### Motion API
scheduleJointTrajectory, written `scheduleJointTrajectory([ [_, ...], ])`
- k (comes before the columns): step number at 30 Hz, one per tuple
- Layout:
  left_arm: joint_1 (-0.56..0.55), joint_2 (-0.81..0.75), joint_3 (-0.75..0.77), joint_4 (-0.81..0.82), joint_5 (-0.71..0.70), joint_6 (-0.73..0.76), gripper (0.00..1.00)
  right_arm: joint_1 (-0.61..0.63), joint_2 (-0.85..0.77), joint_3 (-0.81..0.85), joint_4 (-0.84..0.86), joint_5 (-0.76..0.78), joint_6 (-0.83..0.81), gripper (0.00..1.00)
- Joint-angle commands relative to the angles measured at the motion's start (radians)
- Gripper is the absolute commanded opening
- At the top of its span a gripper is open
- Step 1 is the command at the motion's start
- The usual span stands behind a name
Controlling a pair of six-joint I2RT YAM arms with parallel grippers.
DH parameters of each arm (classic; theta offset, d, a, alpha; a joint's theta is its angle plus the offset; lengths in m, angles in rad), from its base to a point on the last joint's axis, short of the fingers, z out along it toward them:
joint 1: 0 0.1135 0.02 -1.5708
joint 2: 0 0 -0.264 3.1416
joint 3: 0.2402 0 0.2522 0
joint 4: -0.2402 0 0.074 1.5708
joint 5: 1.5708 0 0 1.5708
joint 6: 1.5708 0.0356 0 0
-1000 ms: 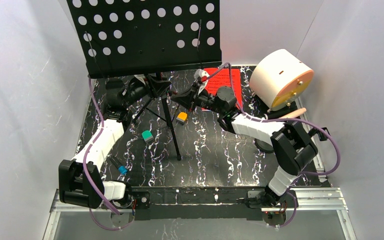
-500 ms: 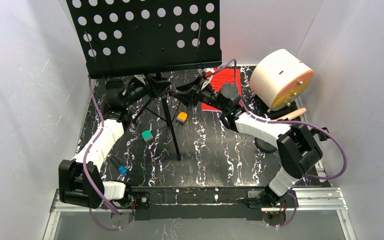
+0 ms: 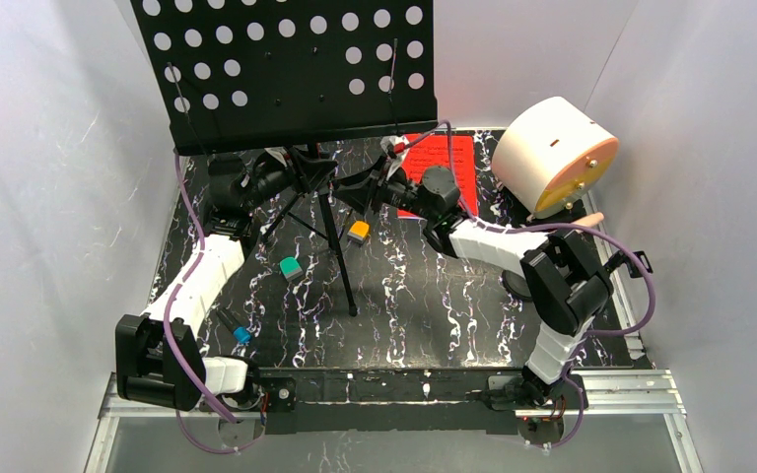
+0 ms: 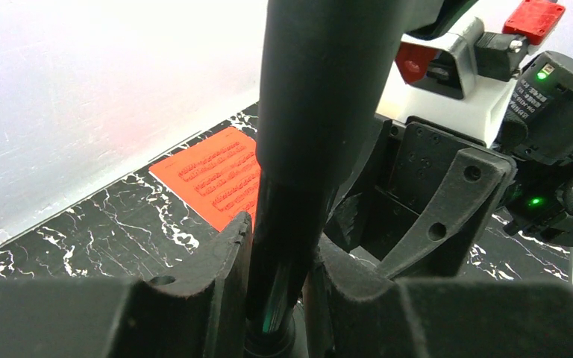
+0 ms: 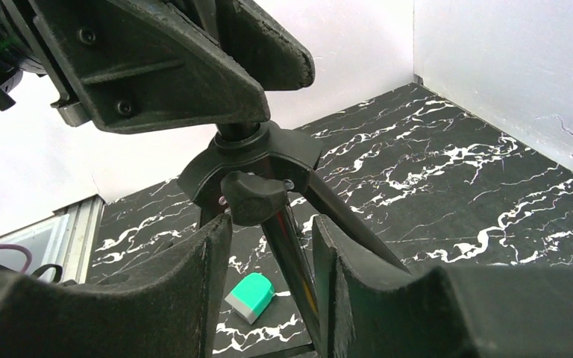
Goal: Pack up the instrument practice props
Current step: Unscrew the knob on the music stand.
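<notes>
Packing barely begun, by my judgement. Music stand (image 3: 296, 69) upright at back of worktop (image 3: 424, 296), legs spread. My left end effector (image 4: 277, 247) clamped on its pole. My right end effector (image 5: 268, 227) part-open around hub knob (image 5: 254, 195), not gripping. Red sheet (image 3: 446, 158) flat on worktop, unpacked.

Music rack (image 3: 296, 69) rear left; music sheet (image 3: 463, 158) right of it; cylinder (image 3: 547, 148) far right.
</notes>
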Motion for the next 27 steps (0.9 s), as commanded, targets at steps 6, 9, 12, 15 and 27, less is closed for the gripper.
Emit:
scheduleJointTrajectory([
  [6, -0.01, 0.012, 0.014, -0.099, 0.045, -0.094, 0.0, -0.009, 0.038, 0.088, 0.144, -0.062, 0.03, 0.51],
  [9, -0.01, 0.012, 0.013, -0.1, 0.045, -0.094, 0.0, -0.011, 0.043, 0.094, 0.152, -0.069, 0.03, 0.5],
  [12, -0.01, 0.012, 0.014, -0.1, 0.047, -0.094, 0.0, -0.016, 0.047, 0.099, 0.162, -0.089, 0.035, 0.46],
  [15, -0.01, 0.013, 0.015, -0.1, 0.05, -0.096, 0.0, -0.02, 0.053, 0.106, 0.156, -0.109, 0.035, 0.32],
  [27, -0.01, 0.015, 0.021, -0.1, 0.077, -0.103, 0.0, -0.012, -0.045, 0.037, 0.026, -0.277, -0.194, 0.04],
])
